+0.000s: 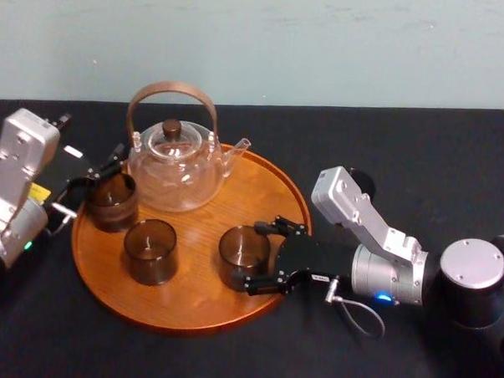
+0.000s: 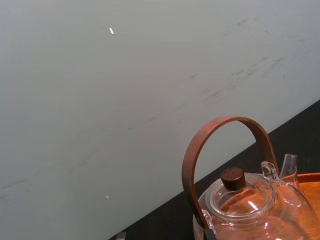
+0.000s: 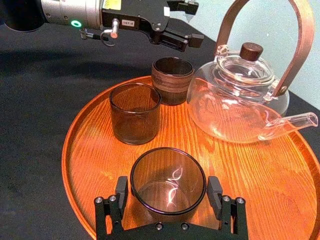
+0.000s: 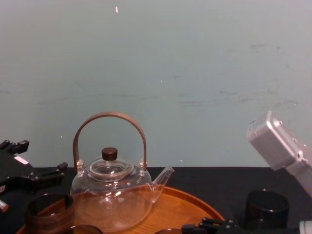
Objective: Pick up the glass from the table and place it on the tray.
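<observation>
We see the right gripper with jaws spread on either side of the glass, which stands on the tray. They seem not to press it, probably for letting go. The left gripper hovers, fingers parted, at the tray's left edge.

The tray is orange-brown wood with visible grain and a slight sheen. The teapot is clear, glossy glass; its handle looks like smooth brown wood. The right-hand glass is smoky and shiny. The surface is matt black.
</observation>
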Motion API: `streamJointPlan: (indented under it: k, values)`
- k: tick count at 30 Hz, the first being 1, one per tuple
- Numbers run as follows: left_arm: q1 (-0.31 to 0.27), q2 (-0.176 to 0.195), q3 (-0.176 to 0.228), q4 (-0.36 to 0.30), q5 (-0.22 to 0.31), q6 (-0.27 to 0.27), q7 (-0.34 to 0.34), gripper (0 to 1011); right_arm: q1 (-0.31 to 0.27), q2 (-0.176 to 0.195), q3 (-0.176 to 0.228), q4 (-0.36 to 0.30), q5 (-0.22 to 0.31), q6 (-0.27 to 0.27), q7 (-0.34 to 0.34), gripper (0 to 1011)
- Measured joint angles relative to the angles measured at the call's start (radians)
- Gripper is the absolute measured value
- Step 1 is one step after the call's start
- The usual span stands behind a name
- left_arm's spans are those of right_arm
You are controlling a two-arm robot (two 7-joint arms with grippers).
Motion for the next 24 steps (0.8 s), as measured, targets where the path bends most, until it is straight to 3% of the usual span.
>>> streamJointPlan:
  k: [15,24]
  values:
    - [0.000,0.000,0.000,0.000,0.000,0.000,0.000,1001,-0.002,0.005,0.006,-0.006,0.009,-0.003,0.007,1002]
    - [0.000,0.000,0.000,0.000,0.000,0.000,0.000,1001,-0.052,0.064,0.046,-0.076,0.052,-0.006,0.022,1002]
